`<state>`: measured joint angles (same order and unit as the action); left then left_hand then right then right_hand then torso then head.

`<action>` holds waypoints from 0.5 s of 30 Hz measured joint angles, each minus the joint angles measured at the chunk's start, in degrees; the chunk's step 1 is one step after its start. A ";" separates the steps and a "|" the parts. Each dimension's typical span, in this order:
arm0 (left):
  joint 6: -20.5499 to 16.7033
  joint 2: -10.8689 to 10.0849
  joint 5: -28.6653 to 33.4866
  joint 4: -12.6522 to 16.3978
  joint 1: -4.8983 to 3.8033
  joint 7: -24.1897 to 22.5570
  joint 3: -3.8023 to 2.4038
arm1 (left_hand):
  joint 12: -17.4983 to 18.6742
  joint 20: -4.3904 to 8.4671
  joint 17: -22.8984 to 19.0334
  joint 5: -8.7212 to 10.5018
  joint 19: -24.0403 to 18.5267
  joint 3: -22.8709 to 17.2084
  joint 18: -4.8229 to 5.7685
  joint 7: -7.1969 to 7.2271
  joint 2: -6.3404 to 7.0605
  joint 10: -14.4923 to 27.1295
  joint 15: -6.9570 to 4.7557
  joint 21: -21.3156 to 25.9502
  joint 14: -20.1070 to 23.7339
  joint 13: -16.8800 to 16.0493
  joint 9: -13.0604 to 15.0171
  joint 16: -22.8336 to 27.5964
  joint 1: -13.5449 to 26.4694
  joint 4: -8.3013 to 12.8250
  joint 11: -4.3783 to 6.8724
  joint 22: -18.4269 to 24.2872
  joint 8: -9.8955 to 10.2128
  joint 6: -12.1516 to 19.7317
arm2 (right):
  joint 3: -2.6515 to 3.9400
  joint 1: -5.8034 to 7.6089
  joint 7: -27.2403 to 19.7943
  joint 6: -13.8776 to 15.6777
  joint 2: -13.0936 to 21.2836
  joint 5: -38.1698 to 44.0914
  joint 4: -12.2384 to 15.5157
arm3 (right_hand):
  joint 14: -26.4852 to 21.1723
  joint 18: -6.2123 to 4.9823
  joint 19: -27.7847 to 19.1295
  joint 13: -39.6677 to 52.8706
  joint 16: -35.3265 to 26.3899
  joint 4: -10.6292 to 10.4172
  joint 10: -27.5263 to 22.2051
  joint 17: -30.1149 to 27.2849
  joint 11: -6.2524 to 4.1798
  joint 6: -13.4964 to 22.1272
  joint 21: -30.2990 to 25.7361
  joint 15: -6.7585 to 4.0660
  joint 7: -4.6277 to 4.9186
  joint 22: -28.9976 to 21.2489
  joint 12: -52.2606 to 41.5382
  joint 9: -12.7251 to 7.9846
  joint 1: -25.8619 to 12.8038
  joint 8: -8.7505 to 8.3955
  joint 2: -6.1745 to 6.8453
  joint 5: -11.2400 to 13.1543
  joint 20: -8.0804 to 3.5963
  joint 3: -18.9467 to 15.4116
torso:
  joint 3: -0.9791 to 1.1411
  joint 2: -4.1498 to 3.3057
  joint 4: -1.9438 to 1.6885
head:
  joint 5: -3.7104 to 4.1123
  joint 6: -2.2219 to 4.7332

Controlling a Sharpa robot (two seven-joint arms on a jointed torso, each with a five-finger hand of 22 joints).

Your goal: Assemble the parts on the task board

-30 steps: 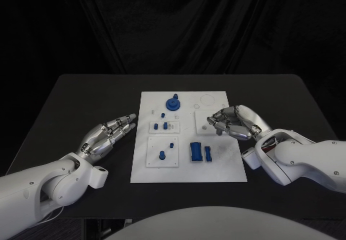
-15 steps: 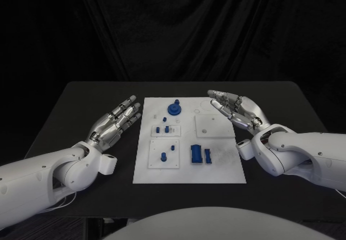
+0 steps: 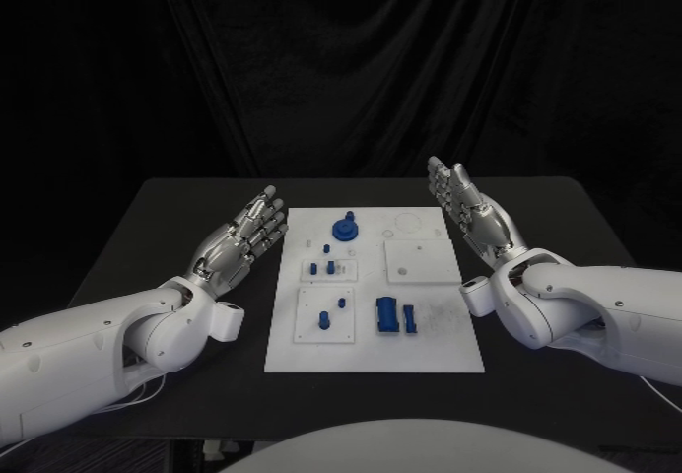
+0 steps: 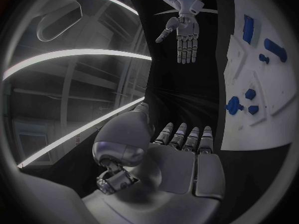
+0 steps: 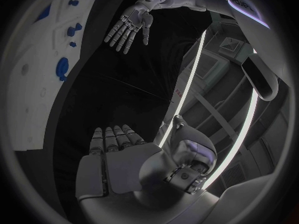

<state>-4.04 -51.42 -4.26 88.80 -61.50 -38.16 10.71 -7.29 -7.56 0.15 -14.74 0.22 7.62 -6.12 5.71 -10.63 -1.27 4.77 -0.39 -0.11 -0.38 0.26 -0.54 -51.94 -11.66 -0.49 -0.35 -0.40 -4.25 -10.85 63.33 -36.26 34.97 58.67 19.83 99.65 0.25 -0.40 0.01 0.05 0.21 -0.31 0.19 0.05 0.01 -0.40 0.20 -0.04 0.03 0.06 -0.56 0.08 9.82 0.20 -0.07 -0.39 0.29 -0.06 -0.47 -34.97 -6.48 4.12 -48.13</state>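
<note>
The white task board [image 3: 427,335] lies in the middle of the black table. Blue parts stand or lie on it: a round knob piece [image 3: 344,229] at the far end, small pegs [image 3: 330,266] in a square inset, two more pegs in a nearer inset, and two blocks [image 3: 394,316] near the front. My left hand [image 3: 241,240] is raised left of the board, flat, fingers straight and holding nothing. On the other side my right hand [image 3: 470,209] is also lifted, open and flat. The left wrist view shows the board [image 4: 274,109] and the right hand [image 4: 182,36]; the right wrist view shows the left hand [image 5: 129,24].
A plain white square inset [image 3: 420,260] sits on the board's right half, with a ring outline [image 3: 408,219] beyond it. Black table surface [image 3: 157,227] spreads on both sides of the board. A dark curtain hangs behind the table.
My right hand left the square inset, uncurled and rose to the board's right side. My left hand lifted and straightened too. The camera view shifted.
</note>
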 measured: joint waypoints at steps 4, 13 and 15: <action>-3.19 1.01 0.22 0.13 0.13 0.66 -1.69 | 1.04 1.09 -0.05 2.27 -0.11 -1.21 0.59 -2.03 1.63 0.34 -2.27 0.00 0.02 0.13 -0.06 0.22 7.98 1.69 0.34 0.13 0.09 2.23 | 3.87 -0.93 0.80 1.09 -4.66 -3.19 -3.07 | 0.00 0.00 0.01 0.00 0.00 0.10 0.00 0.00 0.00 0.19 0.00 0.00 -0.01 -0.01 0.36 -0.03 -6.07 0.00 0.02 0.19 0.00 0.02 | 0.03 0.52 0.82 | -0.70 2.36; -16.21 4.03 1.41 0.60 0.66 3.30 -6.61 | 5.18 4.58 -0.09 6.19 -0.18 -5.02 4.04 -4.71 4.46 0.78 -3.76 0.00 0.09 0.27 -0.17 0.22 21.86 4.99 0.37 0.26 0.09 3.85 | 10.08 -2.76 3.36 5.02 -12.92 -13.11 -8.76 | 0.00 -0.01 0.01 0.00 0.00 0.09 0.00 0.00 0.00 0.19 0.00 0.00 -0.01 -0.01 0.36 -0.02 -9.46 0.00 0.14 0.19 0.00 0.01 | 0.29 2.31 3.93 | -2.89 9.81; -19.90 4.73 1.77 0.72 0.79 3.99 -7.70 | 5.69 5.46 -0.10 6.86 -0.25 -5.64 4.62 -4.80 4.93 0.78 -4.17 0.00 0.10 0.29 -0.18 0.22 24.21 5.60 0.37 0.26 0.09 3.93 | 10.62 -2.90 3.94 5.81 -13.69 -14.92 -9.32 | 0.00 -0.01 0.01 0.00 0.00 0.09 0.00 0.01 0.00 0.19 0.00 0.00 -0.01 -0.01 0.36 -0.02 -9.46 0.00 0.14 0.19 0.00 0.01 | 0.32 2.65 4.52 | -3.23 10.96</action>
<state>-23.95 -46.69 -2.49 89.51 -60.71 -34.17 3.01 -1.61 -2.11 0.06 -7.88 -0.03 1.99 -1.51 0.91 -5.70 -0.49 0.60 -0.39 -0.01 -0.09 0.07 -0.32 -27.73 -6.06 -0.11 -0.09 -0.31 -0.31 -0.23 60.43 -32.33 40.78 44.98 4.91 90.32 0.25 -0.41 0.02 0.06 0.21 -0.22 0.19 0.06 0.01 -0.21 0.20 -0.04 0.02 0.06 -0.20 0.06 0.36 0.20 0.07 -0.20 0.29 -0.05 -0.15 -32.33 -1.96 0.89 -37.16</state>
